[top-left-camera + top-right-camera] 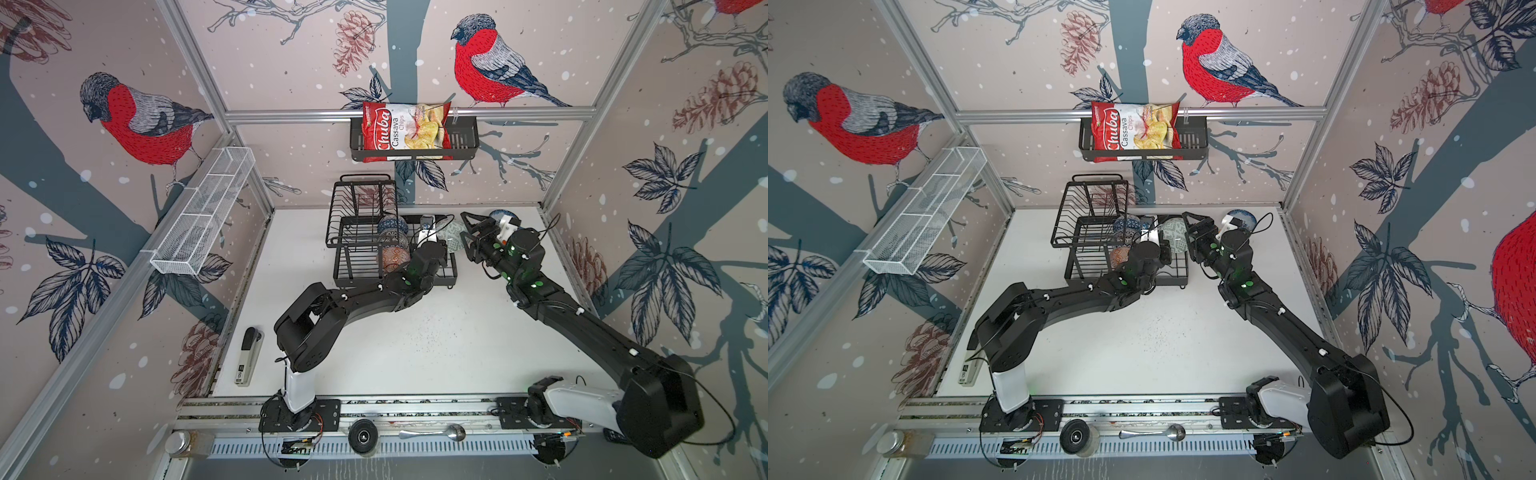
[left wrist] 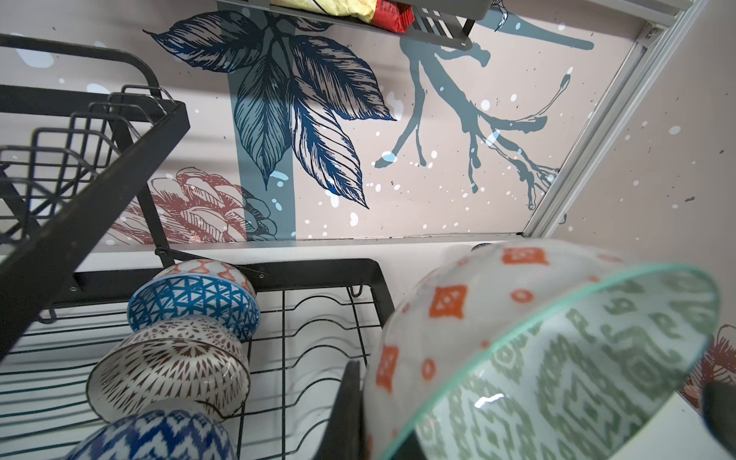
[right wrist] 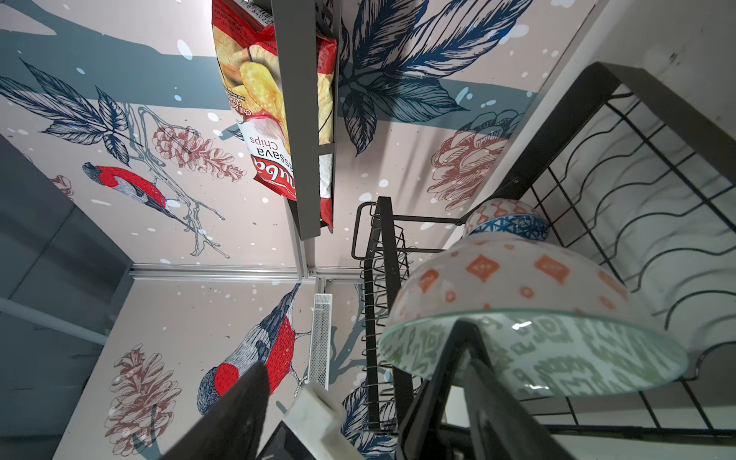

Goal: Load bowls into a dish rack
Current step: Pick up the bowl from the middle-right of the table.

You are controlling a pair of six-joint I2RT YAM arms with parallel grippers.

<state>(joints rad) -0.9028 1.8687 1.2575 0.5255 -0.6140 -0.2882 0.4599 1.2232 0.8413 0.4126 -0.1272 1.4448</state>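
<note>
The grey-green patterned bowl (image 1: 452, 235) (image 1: 1173, 237) (image 2: 557, 358) (image 3: 537, 350), with orange diamonds on its outside, hangs tilted over the right end of the black dish rack (image 1: 357, 270) (image 1: 1084, 232) (image 2: 370, 271) (image 3: 597, 79). My left gripper (image 1: 428, 236) (image 1: 1156, 240) (image 2: 372, 418) is shut on its rim. My right gripper (image 1: 468, 233) (image 1: 1191, 235) (image 3: 358, 358) is open beside the bowl, with one finger in front of its mouth. Three bowls stand in the rack base, among them a blue triangle-patterned one (image 1: 392, 226) (image 2: 195, 298). Another bowl (image 1: 500, 216) (image 1: 1241, 218) lies behind the right wrist.
A black shelf basket with a chips bag (image 1: 405, 131) hangs on the back wall above the rack. A white mesh basket (image 1: 203, 212) is on the left wall. A stapler (image 1: 249, 355) lies at the table's left edge, a spoon (image 1: 432, 433) on the front rail.
</note>
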